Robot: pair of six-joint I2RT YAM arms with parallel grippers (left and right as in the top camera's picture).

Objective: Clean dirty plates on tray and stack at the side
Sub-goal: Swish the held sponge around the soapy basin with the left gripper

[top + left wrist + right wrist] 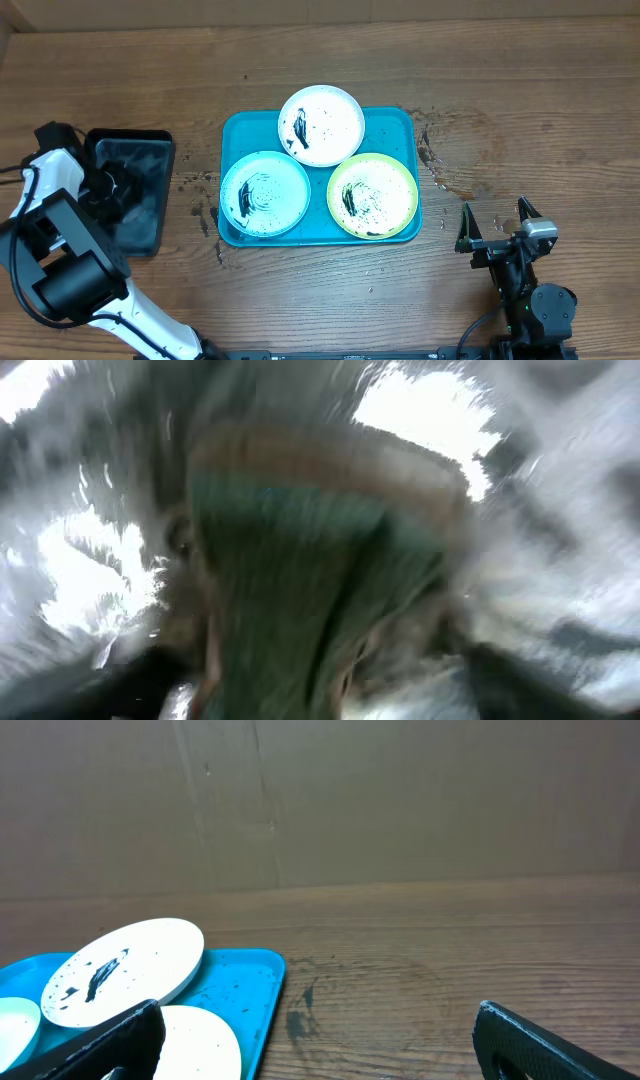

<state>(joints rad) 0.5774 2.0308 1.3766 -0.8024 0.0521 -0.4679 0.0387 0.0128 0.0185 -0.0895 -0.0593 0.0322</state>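
The tray lies in the middle of the overhead frame on the wooden table, with all three plates on it. The white plate is at the top centre, reaching past the tray's upper rim. The blue plate is at lower left and the green plate at lower right. The white plate's lower edge meets the rims of the other two, and each plate has black smears on its white centre. Dark splash marks speckle the table just right of the tray, and more lie to its left. At the left of the frame the left gripper is down inside a black tray, well apart from the plates. Its wrist view is a blur of grey and white around a green-brown shape, so I cannot tell how its fingers stand. At the lower right the right gripper stands over bare table, near the tray's right end but clear of it. Its fingers are spread wide with nothing between them. Its wrist view shows both fingertips at the bottom corners and the tray's corner, with the smeared white plate, at lower left.
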